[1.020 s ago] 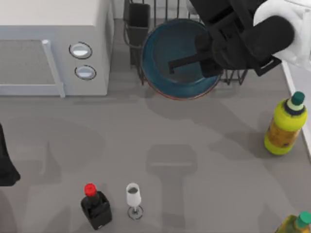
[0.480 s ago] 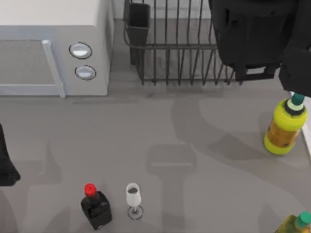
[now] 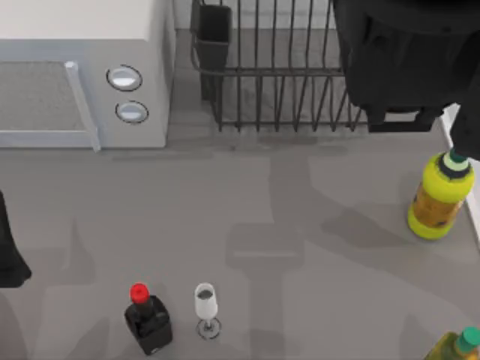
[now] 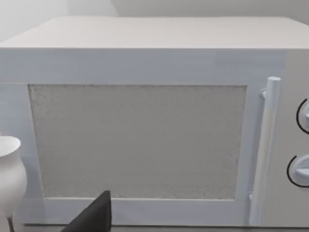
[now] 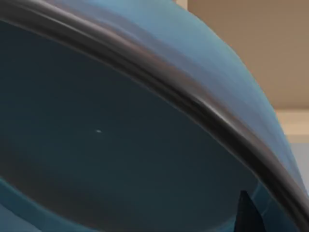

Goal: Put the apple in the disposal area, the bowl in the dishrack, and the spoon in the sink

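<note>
While the right arm's black bulk covers the upper right of the top view over the right end of the dishrack (image 3: 277, 75), the bowl (image 5: 120, 145) looms close before its wrist camera, its pincer's opening impossible to judge, and the left arm sits parked facing the microwave (image 4: 145, 121).
</note>
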